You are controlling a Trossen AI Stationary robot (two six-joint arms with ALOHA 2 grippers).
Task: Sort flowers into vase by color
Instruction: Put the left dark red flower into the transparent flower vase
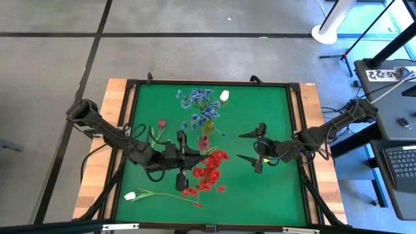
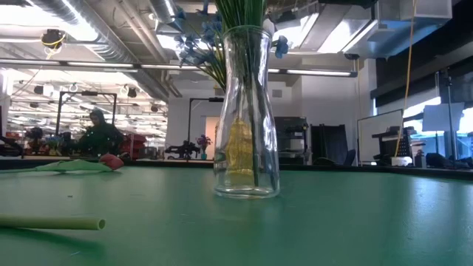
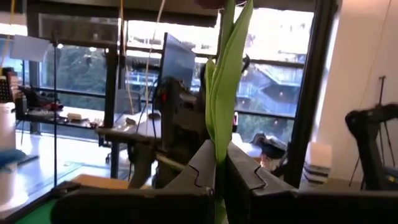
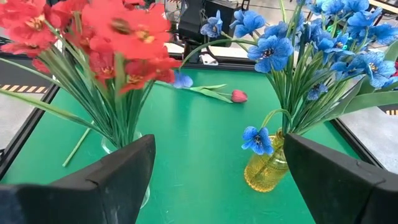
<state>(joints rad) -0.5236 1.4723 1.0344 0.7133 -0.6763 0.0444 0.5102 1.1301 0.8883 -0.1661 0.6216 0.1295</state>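
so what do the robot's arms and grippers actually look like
Both arms are dark, jointed links with black cables trailing from their bases. The left gripper and right gripper each end in two flat, dark fingers. Up close, the left fingers show small notched inner edges; the right fingers are broad matte black slabs.

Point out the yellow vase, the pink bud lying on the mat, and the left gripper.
yellow vase point(image 4: 266, 167), right wrist view, on its belly.
pink bud point(image 4: 239, 96), right wrist view, on the bud's head.
left gripper point(image 3: 220, 177), left wrist view, midway between fingertips, shut on a green stem.

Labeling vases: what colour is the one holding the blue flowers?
Yellow vase, clearest in the right wrist view.
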